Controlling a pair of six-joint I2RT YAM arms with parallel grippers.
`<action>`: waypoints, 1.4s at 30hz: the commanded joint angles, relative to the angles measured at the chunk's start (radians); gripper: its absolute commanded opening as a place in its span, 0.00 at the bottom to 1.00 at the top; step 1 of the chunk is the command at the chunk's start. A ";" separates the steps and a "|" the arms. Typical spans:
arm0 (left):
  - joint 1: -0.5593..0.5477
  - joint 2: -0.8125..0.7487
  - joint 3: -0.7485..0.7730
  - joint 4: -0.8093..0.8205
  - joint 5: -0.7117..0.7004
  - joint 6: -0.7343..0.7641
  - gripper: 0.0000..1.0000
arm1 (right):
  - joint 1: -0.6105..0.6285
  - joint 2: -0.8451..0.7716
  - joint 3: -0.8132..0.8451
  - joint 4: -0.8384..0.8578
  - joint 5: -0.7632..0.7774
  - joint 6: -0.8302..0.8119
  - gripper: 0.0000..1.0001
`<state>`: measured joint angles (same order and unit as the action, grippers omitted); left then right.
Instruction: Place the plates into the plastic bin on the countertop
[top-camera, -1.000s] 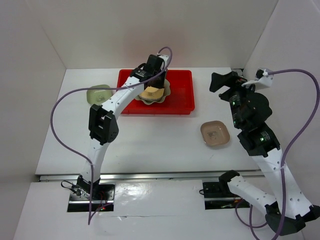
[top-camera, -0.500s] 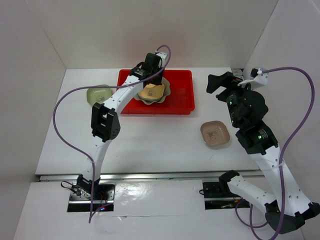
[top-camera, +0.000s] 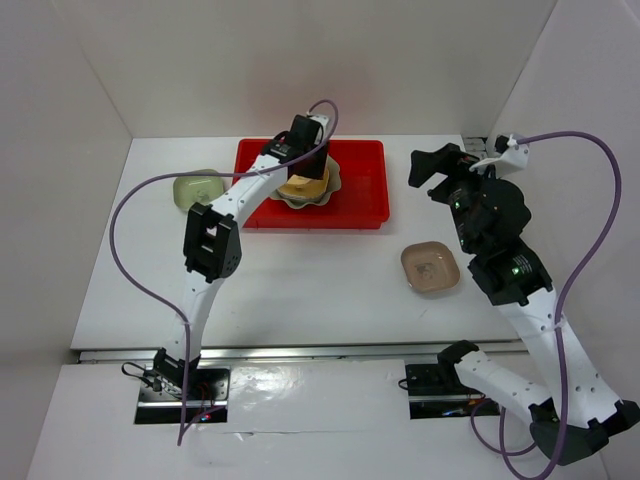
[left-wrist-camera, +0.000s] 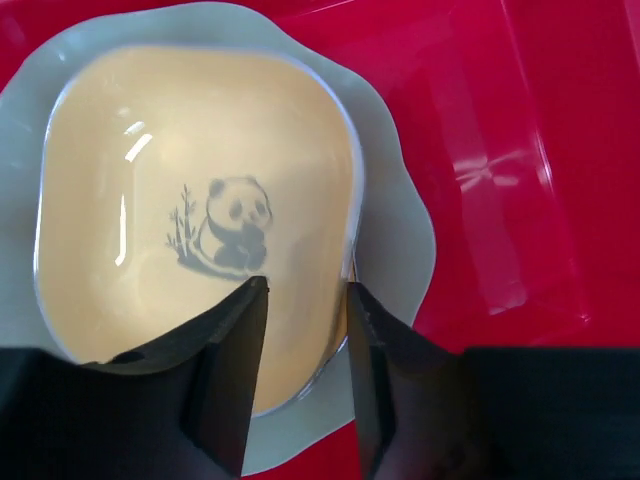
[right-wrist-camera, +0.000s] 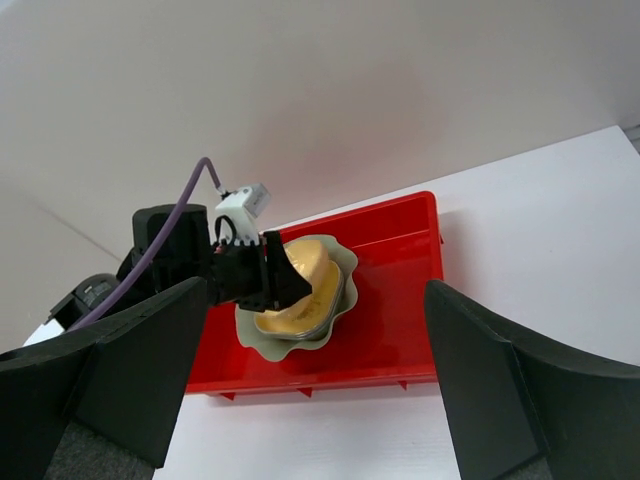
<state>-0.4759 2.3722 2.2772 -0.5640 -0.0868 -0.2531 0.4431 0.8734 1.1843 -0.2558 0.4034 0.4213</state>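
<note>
Left gripper (left-wrist-camera: 308, 380): fingers narrowly parted astride the rim of the yellow dish (left-wrist-camera: 180, 180), not pinching it. That dish sits nested in the scalloped dish (left-wrist-camera: 395, 230), itself in the bin (left-wrist-camera: 520, 150). Right gripper (right-wrist-camera: 315, 287): fingers wide, empty, bin well ahead of them. Outstanding on the counter (top-camera: 300, 270): tan dish (top-camera: 431, 268), behind the right fingers, nearer that arm; green dish (top-camera: 200, 187), left of the left fingers.

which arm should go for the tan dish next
Right. The tan dish lies nearest that arm, and the right gripper is open and empty; the left gripper straddles the yellow dish in the bin.
</note>
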 joint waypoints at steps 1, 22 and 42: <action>0.006 -0.050 -0.002 0.039 0.015 -0.021 0.53 | 0.016 0.001 -0.003 0.026 -0.008 -0.003 0.95; 0.446 -0.331 -0.165 -0.122 -0.237 -0.400 1.00 | 0.025 -0.001 -0.089 0.084 -0.115 0.016 0.95; 0.695 -0.146 -0.381 0.021 -0.192 -0.285 1.00 | 0.034 0.029 -0.192 0.116 -0.302 -0.072 0.96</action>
<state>0.1883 2.1864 1.9274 -0.5545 -0.2829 -0.5518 0.4717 0.9039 0.9939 -0.1944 0.1211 0.3725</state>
